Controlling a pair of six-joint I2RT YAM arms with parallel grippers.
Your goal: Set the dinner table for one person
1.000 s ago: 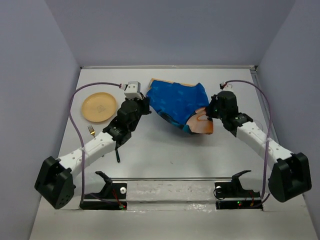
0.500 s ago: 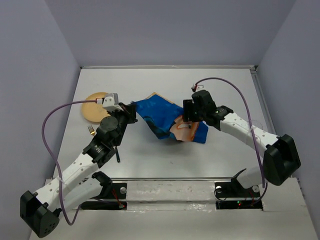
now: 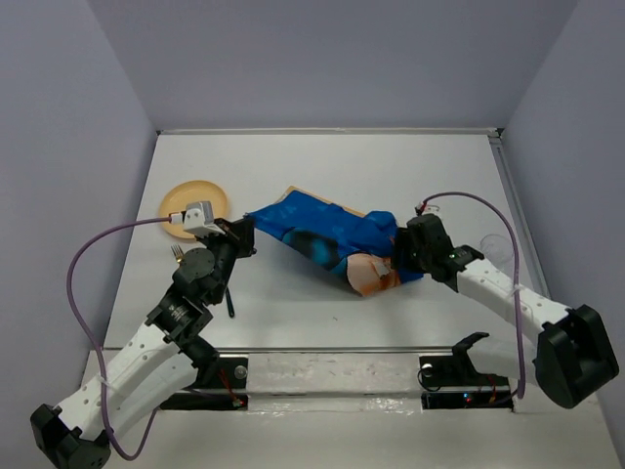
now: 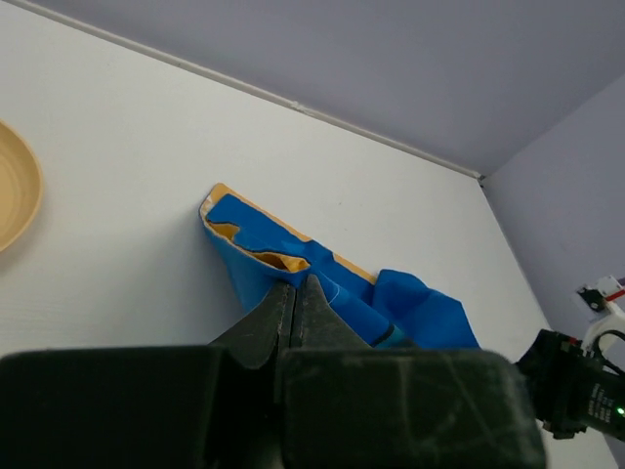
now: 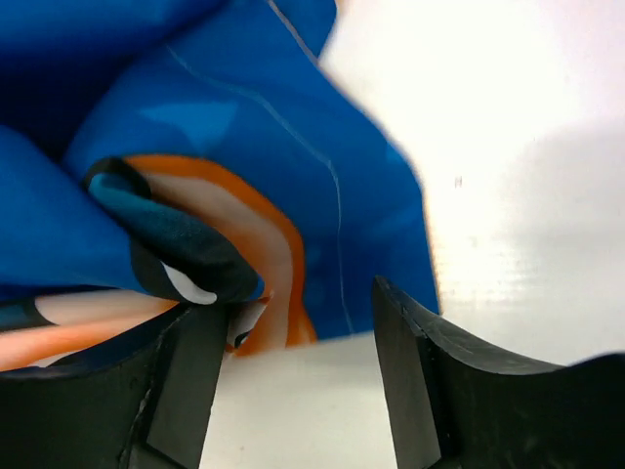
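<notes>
On the white dinner table (image 3: 322,166) a crumpled blue placemat (image 3: 322,234) with orange print lies across the middle. My left gripper (image 3: 244,231) is shut on the placemat's left corner. In the left wrist view its jaws (image 4: 296,288) meet on the blue cloth (image 4: 332,278). My right gripper (image 3: 395,256) stands open at the mat's right end. In the right wrist view the cloth (image 5: 244,147) lies just beyond the right gripper (image 5: 298,327). A fold touches the left finger (image 5: 186,371), and the cloth's edge reaches just between the fingertips, with bare table below it.
A tan plate (image 3: 195,203) sits at the left, also in the left wrist view (image 4: 15,195). A gold fork (image 3: 179,256) and a dark utensil (image 3: 231,303) lie beside my left arm. A faint clear round thing (image 3: 493,246) stands near the right wall.
My right gripper has opened and let go of the placemat, and its arm has drawn nearer. The left gripper has pulled the mat's corner to the left, stretching the mat across the table.
</notes>
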